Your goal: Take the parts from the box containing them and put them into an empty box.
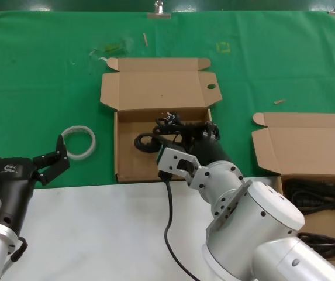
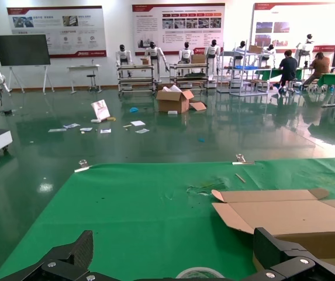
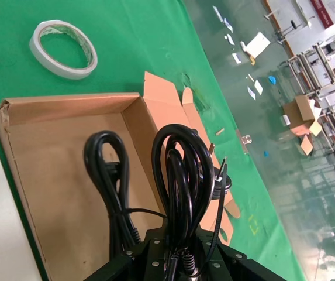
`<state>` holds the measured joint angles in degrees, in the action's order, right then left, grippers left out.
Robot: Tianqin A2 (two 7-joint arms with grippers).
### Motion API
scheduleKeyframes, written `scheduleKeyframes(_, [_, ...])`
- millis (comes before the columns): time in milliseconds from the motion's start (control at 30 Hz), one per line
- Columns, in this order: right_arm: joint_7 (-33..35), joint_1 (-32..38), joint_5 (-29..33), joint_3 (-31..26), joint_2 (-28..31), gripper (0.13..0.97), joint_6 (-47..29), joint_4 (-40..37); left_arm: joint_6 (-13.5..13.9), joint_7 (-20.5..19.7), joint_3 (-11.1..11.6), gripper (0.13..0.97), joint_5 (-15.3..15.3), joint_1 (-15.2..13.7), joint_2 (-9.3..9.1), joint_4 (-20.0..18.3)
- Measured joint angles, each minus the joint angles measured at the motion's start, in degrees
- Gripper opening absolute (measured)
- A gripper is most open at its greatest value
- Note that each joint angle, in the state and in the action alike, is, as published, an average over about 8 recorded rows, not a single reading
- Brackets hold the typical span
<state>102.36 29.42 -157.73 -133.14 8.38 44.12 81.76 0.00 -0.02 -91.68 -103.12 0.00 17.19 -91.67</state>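
Note:
The box with the oval hole in its lid tab (image 1: 129,164) lies open at the table's middle. One looped black cable bundle (image 3: 106,175) rests on its floor (image 3: 50,152). My right gripper (image 1: 207,136) hangs over that box's right side, shut on a second cable bundle (image 3: 182,170), whose loop stands up from the jaws above the box. At the right edge sits the other open box (image 1: 307,146), with more black cables (image 1: 319,196) inside. My left gripper (image 1: 24,155) is open and empty at the near left, away from both boxes.
A white tape ring (image 1: 78,142) lies on the green cloth between my left gripper and the middle box. The white table front (image 1: 97,228) starts just below the middle box. A black wire (image 1: 168,222) trails from my right wrist across it.

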Motion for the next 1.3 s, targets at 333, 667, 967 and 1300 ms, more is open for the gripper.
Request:
scheduleKeyframes(333, [-2.58,0.36,0.0,-0.14,0.0,0.202,-1.17,-1.09,0.0,0.0,0.0,0.966,0.0,0.0,0.0,0.0])
scheduleKeyframes(667, [-2.87,0.36,0.0,-0.14,0.0,0.239,-1.27,-1.13,0.0,0.0,0.0,0.966,0.0,0.0,0.0,0.0])
scheduleKeyframes(967, [-2.87,0.36,0.0,-0.14,0.0,0.34,-1.27,-1.13,0.0,0.0,0.0,0.966,0.0,0.0,0.0,0.0])
scheduleKeyframes(1300, [-2.87,0.36,0.0,-0.14,0.0,0.462,-1.27,-1.13,0.0,0.0,0.0,0.966,0.0,0.0,0.0,0.0])
